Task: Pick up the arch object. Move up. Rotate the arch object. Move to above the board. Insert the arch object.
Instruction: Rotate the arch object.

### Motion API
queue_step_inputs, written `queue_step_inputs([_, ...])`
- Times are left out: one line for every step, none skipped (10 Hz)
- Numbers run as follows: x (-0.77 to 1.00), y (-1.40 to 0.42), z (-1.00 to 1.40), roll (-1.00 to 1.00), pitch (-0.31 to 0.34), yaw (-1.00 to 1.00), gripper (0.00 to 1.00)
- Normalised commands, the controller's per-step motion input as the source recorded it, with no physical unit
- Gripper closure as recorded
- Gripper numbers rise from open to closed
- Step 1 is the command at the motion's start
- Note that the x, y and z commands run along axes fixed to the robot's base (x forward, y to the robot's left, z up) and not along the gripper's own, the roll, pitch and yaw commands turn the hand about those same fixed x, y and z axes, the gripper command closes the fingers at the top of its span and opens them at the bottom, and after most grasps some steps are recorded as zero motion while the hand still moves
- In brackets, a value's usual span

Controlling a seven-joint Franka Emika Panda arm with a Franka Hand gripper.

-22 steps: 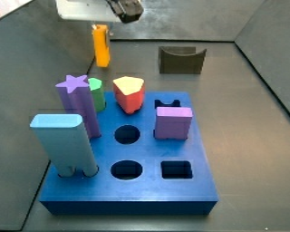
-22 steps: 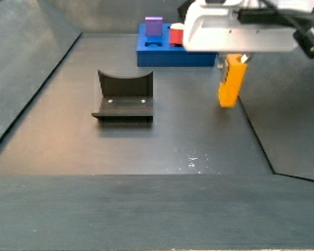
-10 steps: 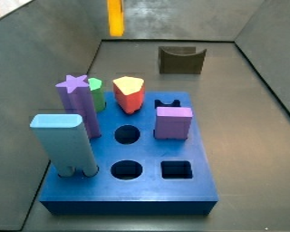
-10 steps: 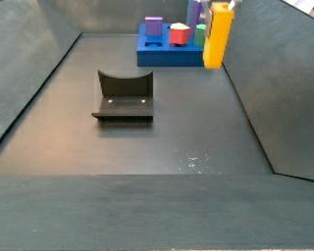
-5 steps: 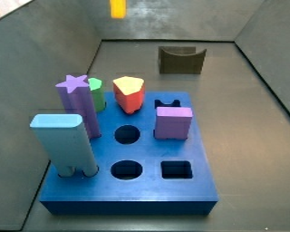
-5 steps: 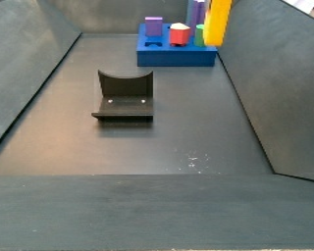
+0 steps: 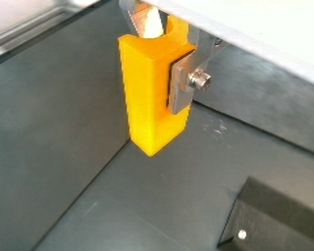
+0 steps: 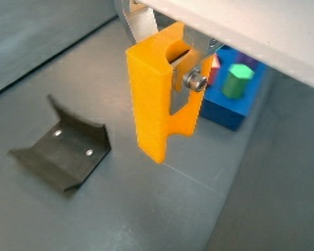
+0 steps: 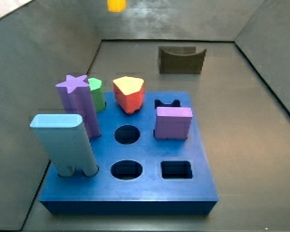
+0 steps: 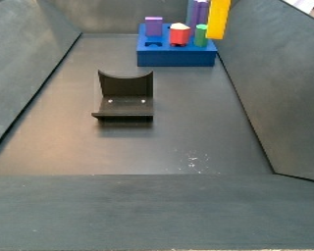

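— What is counted, and where is the arch object?

— One arch object (image 7: 152, 93) is seen, clamped upright between the jaws of the gripper (image 7: 157, 71) in both wrist views, a silver finger (image 7: 181, 80) pressed flat against its side. It is held high above the floor; in a side view only its lower tip (image 9: 116, 5) shows at the 12 o'clock edge, and in a side view its lower length (image 10: 218, 19) hangs at about 1 o'clock, in front of the far wall. One blue board (image 9: 135, 186) is counted, carrying five standing pieces: a pale blue arch-footed block (image 9: 61, 143), a purple star block (image 9: 72, 104), a green block (image 9: 95, 93), a red-and-yellow block (image 9: 128, 94) and a purple notched block (image 9: 173, 122). Four holes are left open, two round, one square and one notched. One dark U-shaped piece (image 10: 123, 96) lies on the floor, well apart from the board.

— What has changed since the earlier frames?

— The arch object has been raised further: half a second ago more of it was visible in a side view. The board, its blocks and the U-shaped piece are unmoved.
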Motion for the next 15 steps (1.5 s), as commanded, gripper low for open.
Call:
queue_step_inputs([0.03,0.01,-0.05,0.04,-0.024,-0.85,1.0])
queue_step_inputs([0.03,0.01,-0.04,0.04,-0.027,-0.61,1.0])
queue_step_inputs([0.03,0.01,-0.04,0.04,-0.028,-0.33,1.0])
queue_step_inputs([0.04,0.01,0.0,0.0,0.0,-1.0,1.0])
queue_step_inputs([0.04,0.0,0.0,0.0,0.0,-1.0,1.0])
queue_step_inputs([0.04,0.01,0.0,0.0,0.0,-1.0,1.0])
queue_step_inputs([0.03,0.01,0.0,0.0,0.001,-1.0,1.0])
queue_step_inputs([0.03,0.01,0.0,0.0,0.001,-1.0,1.0])
queue_step_inputs([0.03,0.01,0.0,0.0,0.002,-1.0,1.0])
queue_step_inputs([0.03,0.01,0.0,0.0,0.003,-1.0,1.0])
queue_step_inputs([0.03,0.01,-0.01,0.0,0.004,-1.0,1.0])
queue_step_inputs([0.03,0.01,-0.01,0.0,0.005,-1.0,1.0])
queue_step_inputs([0.03,0.01,-0.01,0.0,0.005,-0.73,1.0])
queue_step_inputs([0.03,0.01,-0.01,0.0,0.005,-0.57,1.0])
queue_step_inputs([0.03,0.01,-0.01,0.0,0.005,-0.28,1.0])
